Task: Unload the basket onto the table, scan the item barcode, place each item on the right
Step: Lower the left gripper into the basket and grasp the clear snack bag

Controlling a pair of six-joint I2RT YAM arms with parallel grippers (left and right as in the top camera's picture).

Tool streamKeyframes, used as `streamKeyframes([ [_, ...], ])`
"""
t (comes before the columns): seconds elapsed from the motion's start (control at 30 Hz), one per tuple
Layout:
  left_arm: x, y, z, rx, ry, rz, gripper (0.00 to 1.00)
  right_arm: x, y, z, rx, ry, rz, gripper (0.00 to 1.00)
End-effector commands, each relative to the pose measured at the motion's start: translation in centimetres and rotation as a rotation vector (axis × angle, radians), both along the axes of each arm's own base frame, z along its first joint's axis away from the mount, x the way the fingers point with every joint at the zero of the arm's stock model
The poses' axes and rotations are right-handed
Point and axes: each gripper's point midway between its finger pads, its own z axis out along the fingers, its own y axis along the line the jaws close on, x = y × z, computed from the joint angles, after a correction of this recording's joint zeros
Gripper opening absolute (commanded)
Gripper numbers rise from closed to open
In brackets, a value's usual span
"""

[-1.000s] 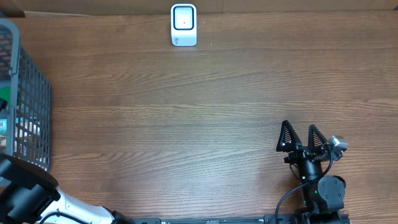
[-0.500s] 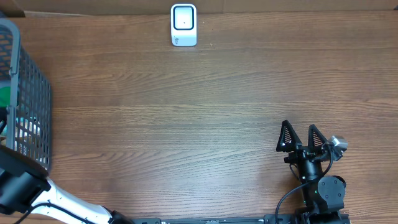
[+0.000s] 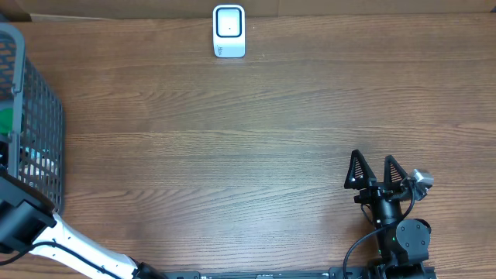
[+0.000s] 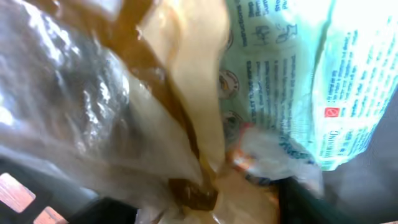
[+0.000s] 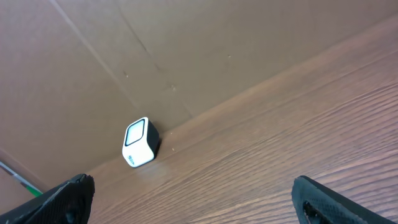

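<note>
- Wood-grain bench, seen from overhead, mostly bare surface.
- White barcode scanner stands at the far edge of the bench, about centre, window facing up toward the overhead camera.
- Brown cardboard wall rises just behind the scanner in the right wrist view.
- Grey wire basket sits at the far-left edge of the bench, partly cut off by the frame.
- Left arm comes in from the near-left corner and reaches over the basket's near side; its claw is hidden from overhead.
- Left wrist view is very close and blurred, filled with packets inside the basket.
- Crinkly clear bag with tan and brown parts fills the left and middle of that view.
- Mint-green packet with small print and a red mark lies on the right, touching the clear bag.
- Left claw: only dark finger shapes show at the bottom corners, with the bag's brown edge between them; cannot tell if it is apart or clamped on anything.
- Items to scan are in the basket, well apart from the scanner.
- Right claw sits near the near-right corner of the bench, fingers spread apart, nothing between them, pointing toward the far edge.
</note>
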Motion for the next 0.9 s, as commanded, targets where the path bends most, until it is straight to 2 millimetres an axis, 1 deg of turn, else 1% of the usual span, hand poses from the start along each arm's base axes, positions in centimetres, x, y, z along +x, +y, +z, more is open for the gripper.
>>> streamKeyframes([
  [0.0, -0.9, 0.5, -2.5, -0.016, 0.066, 0.003, 0.39, 0.0, -0.1, -0.3, -0.004, 0.002, -0.004, 1.00],
  [0.07, -0.9, 0.4, -2.5, -0.016, 0.066, 0.003, 0.21, 0.0, -0.1, -0.3, -0.004, 0.002, -0.004, 1.00],
  [0.1, -1.0, 0.4, -2.4, -0.019, 0.068, 0.003, 0.09, 0.0, -0.1, -0.3, -0.004, 0.002, -0.004, 1.00],
  [0.13, -1.0, 0.3, -2.4, -0.021, 0.070, 0.003, 0.04, 0.0, -0.1, -0.3, -0.004, 0.002, -0.004, 1.00],
  [0.23, -1.3, 0.0, -2.2, -0.034, 0.081, 0.004, 0.04, 0.0, -0.1, -0.3, -0.004, 0.002, -0.004, 1.00],
  [0.33, -1.4, 0.0, -1.2, -0.023, 0.071, 0.005, 0.04, 0.0, -0.1, -0.3, -0.004, 0.002, -0.004, 1.00],
  [0.37, -1.1, 0.2, 0.1, 0.003, 0.050, 0.005, 0.04, 0.0, -0.1, -0.3, -0.004, 0.002, -0.004, 1.00],
  [0.4, -1.0, 0.3, 0.8, 0.017, 0.039, 0.005, 0.04, 0.0, -0.1, -0.3, -0.004, 0.002, -0.004, 1.00],
  [0.43, -0.8, 0.6, 2.7, 0.061, 0.003, 0.006, 0.04, 0.0, -0.1, -0.3, -0.004, 0.002, -0.004, 1.00],
  [0.5, -0.6, 0.8, 5.0, 0.113, -0.040, 0.008, 0.04, 0.0, -0.1, -0.3, -0.004, 0.002, -0.004, 1.00],
  [0.53, -0.5, 0.9, 7.2, 0.162, -0.080, 0.023, 0.04, 0.0, -0.1, -0.3, -0.004, 0.002, -0.004, 1.00],
  [0.57, -0.5, 1.0, 8.9, 0.199, -0.111, 0.036, 0.04, 0.0, -0.1, -0.3, -0.004, 0.002, -0.004, 1.00],
  [0.6, -0.4, 1.0, 10.0, 0.224, -0.134, 0.039, 0.04, 0.0, -0.1, -0.3, -0.004, 0.002, -0.004, 1.00],
  [0.7, -0.5, 0.9, 15.4, 0.348, -0.241, 0.056, 0.04, 0.0, -0.1, -0.3, -0.004, 0.002, -0.004, 1.00],
  [0.77, -0.7, 0.6, 18.1, 0.406, -0.295, 0.073, 0.04, 0.0, -0.1, -0.3, -0.004, 0.002, -0.004, 1.00],
  [0.87, -0.9, 0.2, 20.9, 0.467, -0.361, 0.085, 0.04, 0.0, -0.1, -0.3, -0.004, 0.002, -0.004, 1.00],
])
